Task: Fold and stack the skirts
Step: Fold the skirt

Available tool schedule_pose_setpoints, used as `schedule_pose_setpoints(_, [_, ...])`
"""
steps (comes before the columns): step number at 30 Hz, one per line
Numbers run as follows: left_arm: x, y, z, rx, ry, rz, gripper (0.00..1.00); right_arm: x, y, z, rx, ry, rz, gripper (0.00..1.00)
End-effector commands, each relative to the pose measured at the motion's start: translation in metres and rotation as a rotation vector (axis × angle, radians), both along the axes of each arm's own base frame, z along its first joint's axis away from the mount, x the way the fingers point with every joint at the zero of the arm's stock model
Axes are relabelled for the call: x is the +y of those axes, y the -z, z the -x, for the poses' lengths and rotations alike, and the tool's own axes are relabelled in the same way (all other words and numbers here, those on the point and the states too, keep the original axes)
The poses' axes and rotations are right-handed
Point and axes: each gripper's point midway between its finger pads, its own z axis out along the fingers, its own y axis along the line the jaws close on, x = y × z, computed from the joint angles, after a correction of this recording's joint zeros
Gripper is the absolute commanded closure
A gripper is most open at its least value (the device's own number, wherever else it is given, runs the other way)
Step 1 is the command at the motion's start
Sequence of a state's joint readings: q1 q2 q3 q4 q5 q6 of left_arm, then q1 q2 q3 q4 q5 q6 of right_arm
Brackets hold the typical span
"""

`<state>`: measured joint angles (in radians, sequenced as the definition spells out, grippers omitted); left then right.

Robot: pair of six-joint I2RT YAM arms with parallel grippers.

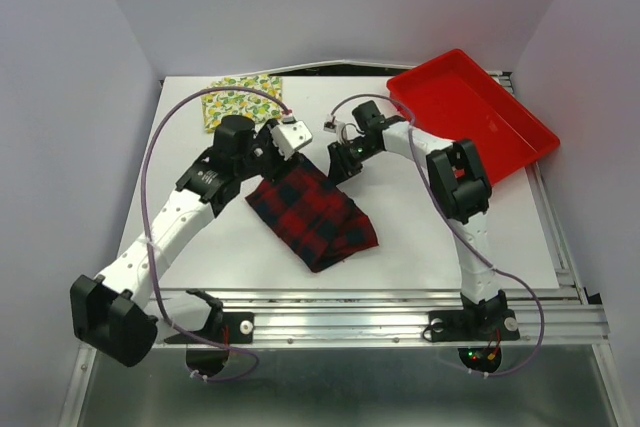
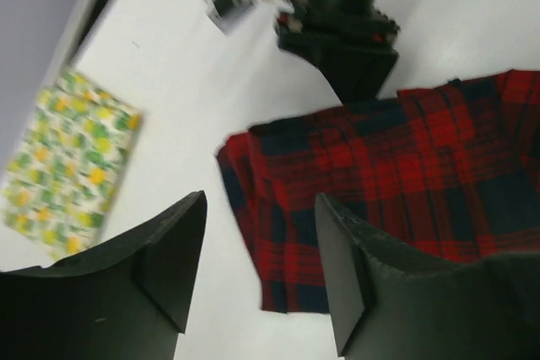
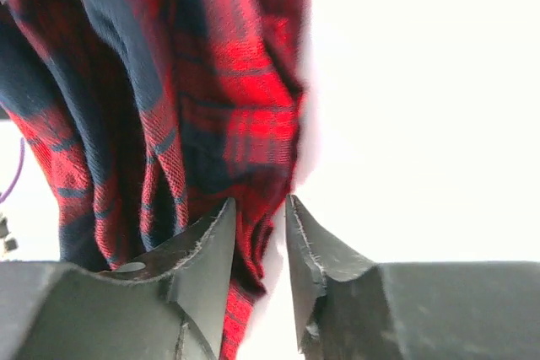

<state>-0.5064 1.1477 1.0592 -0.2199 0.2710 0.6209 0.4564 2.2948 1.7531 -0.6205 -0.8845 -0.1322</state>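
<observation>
- Up at the far left corner of the table (image 1: 450,237), the lemon-print skirt (image 1: 240,99) lies flat as a small folded rectangle. It is well apart from the other skirt and from the right arm.
- The plaid skirt (image 1: 312,217) lies near the middle of the table. It is a folded band running on a diagonal from far-left to near-right, with its near-right end pointing toward the near edge.
- The right fingers (image 3: 211,246) stand part open at the far edge of the plaid skirt, not gripping it. In the right wrist view the edge of the red-and-black cloth and bare table show in the slim gap between them, and loose pleats spread away beyond the tips.
- The left fingers (image 2: 173,250) are spread wide and hold nothing. They hover over the far left corner of the plaid skirt, one finger above bare table and the other above the cloth. That finger does not touch the fabric.
- Seen from the left wrist, the dark tip of the right arm comes down onto the far edge of the plaid skirt, and the lemon-print skirt lies off to the left on the white surface.
- At the far right corner sits a red tray (image 1: 460,107), part of it reaching past the table's edge. It is apart from both skirts.
- A purple cable (image 1: 150,162) loops out from the left arm above the table's left side.
</observation>
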Motion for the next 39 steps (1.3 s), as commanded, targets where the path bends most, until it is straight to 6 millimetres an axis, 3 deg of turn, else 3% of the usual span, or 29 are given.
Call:
schedule_pose_setpoints(1, [-0.001,0.065,0.024,0.424,0.001,0.174,0.39,-0.005,-0.04,-0.034,-0.148,0.081,0.026,0.65])
schedule_pose_setpoints(6, [-0.006,0.099,0.022,0.567,0.003,0.237,0.48,-0.012,-0.033,-0.053,-0.163,0.125,0.055,0.74])
schedule_pose_setpoints(15, [-0.032,0.155,-0.017,0.708,-0.024,0.3,0.56,0.003,-0.002,-0.046,-0.031,0.098,-0.019,0.84])
schedule_pose_setpoints(18, [-0.039,0.182,-0.029,0.821,-0.085,0.326,0.56,0.015,0.003,-0.037,0.003,0.079,-0.041,0.86])
schedule_pose_setpoints(19, [-0.039,0.202,-0.029,0.883,-0.113,0.321,0.56,0.017,0.001,-0.035,0.013,0.073,-0.06,0.86])
schedule_pose_setpoints(20, [-0.042,0.207,-0.033,0.907,-0.127,0.33,0.56,0.019,-0.002,-0.037,0.027,0.088,-0.068,0.86])
schedule_pose_setpoints(24, [-0.042,0.238,-0.044,0.993,-0.25,0.356,0.53,0.024,-0.019,-0.063,-0.088,0.109,-0.065,0.76])
schedule_pose_setpoints(26, [-0.04,0.243,-0.049,1.019,-0.295,0.367,0.5,0.007,-0.034,-0.092,-0.174,0.186,-0.031,0.72])
schedule_pose_setpoints(29, [-0.033,0.23,-0.06,1.023,-0.354,0.447,0.46,-0.015,-0.08,-0.124,-0.29,0.274,-0.034,0.61])
schedule_pose_setpoints(30, [-0.034,0.222,-0.06,1.018,-0.354,0.466,0.44,-0.031,-0.092,-0.134,-0.32,0.309,-0.03,0.56])
schedule_pose_setpoints(31, [-0.037,0.204,-0.06,0.999,-0.33,0.5,0.42,-0.042,-0.114,-0.137,-0.402,0.307,-0.023,0.49])
schedule_pose_setpoints(32, [-0.038,0.193,-0.059,0.989,-0.321,0.523,0.41,-0.044,-0.11,-0.136,-0.401,0.31,-0.003,0.47])
schedule_pose_setpoints(33, [-0.04,0.178,-0.058,0.966,-0.301,0.551,0.39,-0.055,-0.135,-0.134,-0.438,0.329,-0.006,0.46])
schedule_pose_setpoints(34, [-0.041,0.147,-0.059,0.901,-0.261,0.591,0.37,-0.057,-0.137,-0.124,-0.421,0.324,-0.007,0.45])
schedule_pose_setpoints(35, [-0.041,0.133,-0.057,0.882,-0.25,0.611,0.35,-0.059,-0.161,-0.112,-0.446,0.322,-0.033,0.45])
schedule_pose_setpoints(36, [-0.039,0.106,-0.056,0.825,-0.234,0.633,0.29,-0.059,-0.168,-0.102,-0.432,0.313,-0.052,0.44])
schedule_pose_setpoints(38, [-0.031,0.079,-0.058,0.762,-0.24,0.652,0.24,-0.054,-0.169,-0.07,-0.298,0.311,-0.109,0.44])
schedule_pose_setpoints(39, [-0.026,0.07,-0.058,0.74,-0.251,0.66,0.21,-0.053,-0.187,-0.058,-0.303,0.303,-0.155,0.44])
